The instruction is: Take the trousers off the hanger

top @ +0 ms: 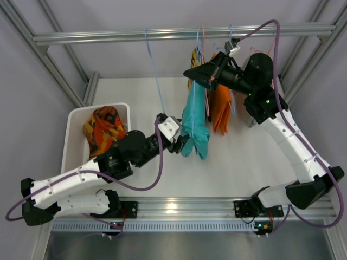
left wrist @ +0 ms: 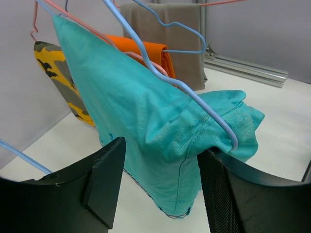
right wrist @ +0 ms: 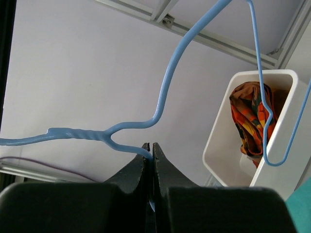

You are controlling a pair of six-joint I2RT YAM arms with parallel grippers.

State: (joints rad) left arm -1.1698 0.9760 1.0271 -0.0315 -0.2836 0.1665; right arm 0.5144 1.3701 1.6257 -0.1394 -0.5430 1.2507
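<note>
The teal trousers (top: 194, 127) hang on the blue hanger (right wrist: 160, 104), in the middle of the top view.
Your left gripper (left wrist: 163, 194) stands wide around their bottom edge; your right gripper (right wrist: 151, 150) pinches the hanger wire tight above them.

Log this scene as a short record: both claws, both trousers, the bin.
left claw: open, fingers either side of the plain teal cloth trousers
right claw: shut on the light blue wire hanger
teal trousers: draped over the hanger, not yet removed
patterned orange-and-red cloth trousers: bunched inside the white plastic bin
nearby: orange cloth garment hanging beside the teal trousers
</note>
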